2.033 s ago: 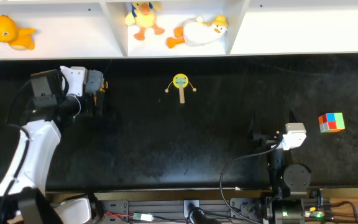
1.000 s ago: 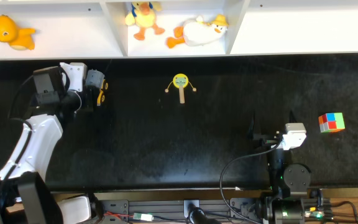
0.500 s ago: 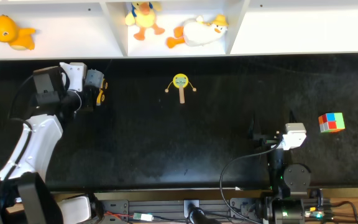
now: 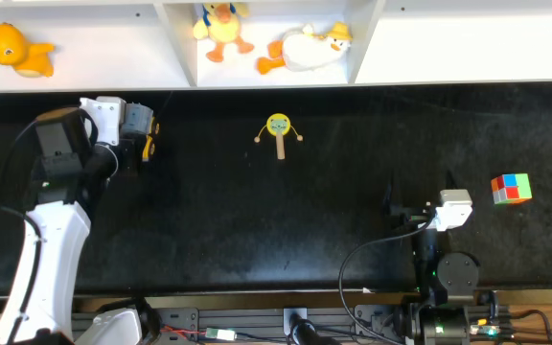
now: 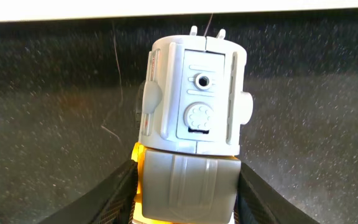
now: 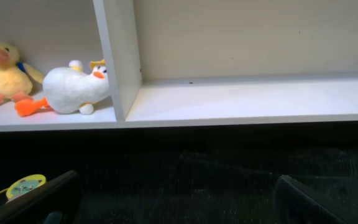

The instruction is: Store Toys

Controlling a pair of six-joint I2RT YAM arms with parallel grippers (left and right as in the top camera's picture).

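Note:
My left gripper (image 4: pixel 132 136) is shut on a grey and yellow toy robot (image 4: pixel 142 126), held just in front of the shelf's left compartment (image 4: pixel 84 53). In the left wrist view the grey toy robot (image 5: pixel 191 106) stands between my fingers (image 5: pixel 114 196), facing the shelf edge. A yellow rattle drum (image 4: pixel 278 129) lies on the black mat near the middle. A multicoloured cube (image 4: pixel 511 188) sits at the right. My right gripper (image 4: pixel 418 198) is held raised near its base, open and empty, its fingers (image 6: pixel 42 199) spread wide in the right wrist view.
The white shelf runs along the back. An orange duck (image 4: pixel 17 48) sits in the left compartment, a yellow plush duck (image 4: pixel 220 24) and a white plush duck (image 4: pixel 310 48) in the middle one. The right compartment (image 6: pixel 247 93) holds nothing.
The left arm has shifted left and toward the shelf, carrying the toy robot with it. The right arm has not moved.

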